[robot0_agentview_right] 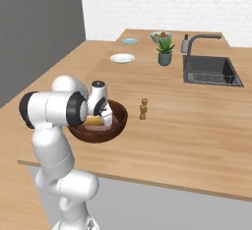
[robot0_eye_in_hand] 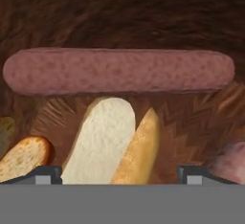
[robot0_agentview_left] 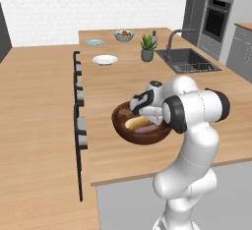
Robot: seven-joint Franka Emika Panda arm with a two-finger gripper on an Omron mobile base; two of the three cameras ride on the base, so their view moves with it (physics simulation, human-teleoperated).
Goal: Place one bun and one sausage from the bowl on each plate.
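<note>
The jaws hang wide open down inside the brown bowl near the counter's front edge, straddling a split bun without gripping it. A sausage lies just beyond.

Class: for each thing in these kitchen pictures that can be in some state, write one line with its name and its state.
Brown bowl: holds buns and sausages.
Sausage: lying in the bowl, ungrasped.
Bun: split, between the open fingers.
End effector: open, down in the bowl.
White plate: empty.
Blue plate: empty.
</note>
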